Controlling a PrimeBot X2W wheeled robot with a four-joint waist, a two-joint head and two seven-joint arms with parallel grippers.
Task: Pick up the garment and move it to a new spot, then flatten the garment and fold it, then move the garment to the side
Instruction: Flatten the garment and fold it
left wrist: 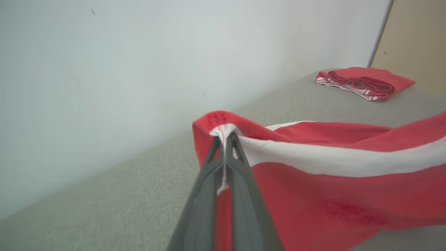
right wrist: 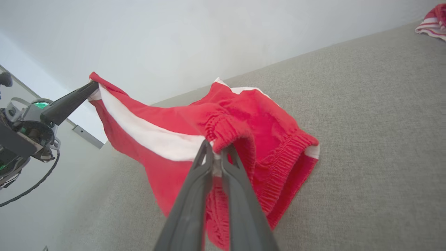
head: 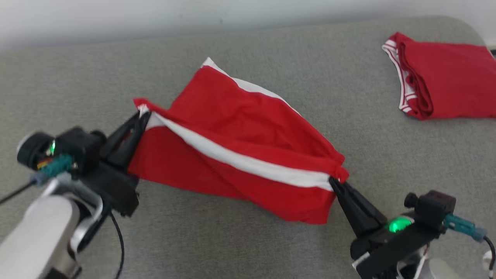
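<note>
Nearest, the left pincer [head: 140, 116] and the right pincer [head: 336, 182] each pinch one end of the white side stripe. Between them the red shorts [head: 240, 131] hang stretched, sagging low over the grey worktop [head: 97, 69]. The cloth looks light, limp and not fragile, and the elastic waistband [right wrist: 289, 167] and hem should give the firmest holds. At far right a folded red garment [head: 449, 77] lies before a pale wall [head: 155, 19].
</note>
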